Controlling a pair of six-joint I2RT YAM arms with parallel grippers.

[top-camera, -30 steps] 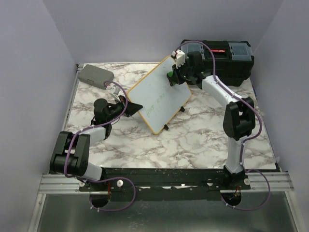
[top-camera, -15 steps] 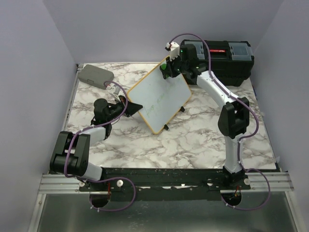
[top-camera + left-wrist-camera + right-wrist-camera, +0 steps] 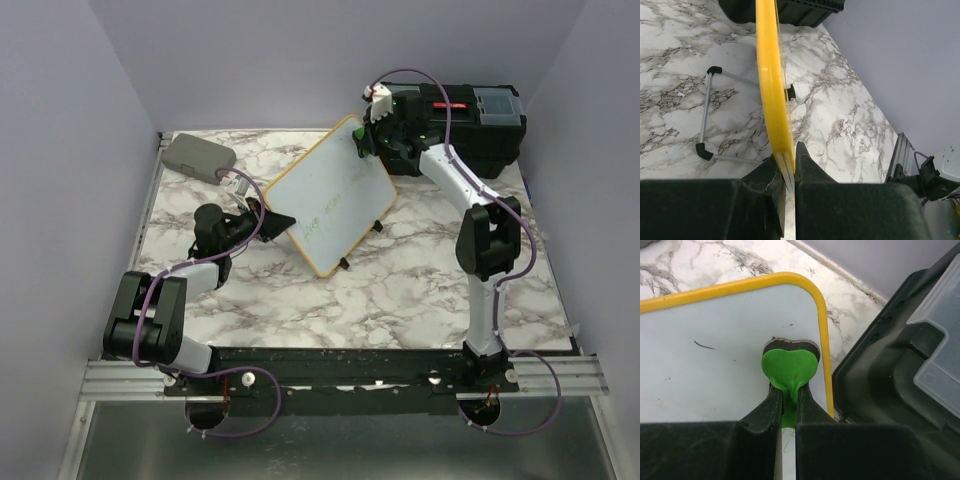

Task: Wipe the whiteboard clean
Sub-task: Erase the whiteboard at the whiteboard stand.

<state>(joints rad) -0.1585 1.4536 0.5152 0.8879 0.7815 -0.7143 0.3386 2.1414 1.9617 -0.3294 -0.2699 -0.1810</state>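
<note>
The whiteboard [image 3: 330, 195], white with a yellow frame, stands tilted on the marble table, with faint green handwriting [image 3: 328, 208] on its face. My left gripper [image 3: 268, 222] is shut on the board's left frame edge; in the left wrist view the yellow frame [image 3: 771, 75] runs edge-on between the left gripper's [image 3: 790, 165] jaws. My right gripper [image 3: 363, 145] is shut on a green heart-shaped eraser [image 3: 790, 365], which presses on the whiteboard [image 3: 715, 380] beside its top corner. In the right wrist view, my right gripper [image 3: 788, 390] pinches the eraser's stem.
A black toolbox [image 3: 470, 125] sits at the back right, close behind the right gripper and the board's top corner. A flat grey case [image 3: 198, 155] lies at the back left. The board's wire stand [image 3: 707, 115] rests on the table behind it.
The right gripper slid the eraser up and left along the board's upper edge, then back right to the top corner. The left arm and the board have not moved.
</note>
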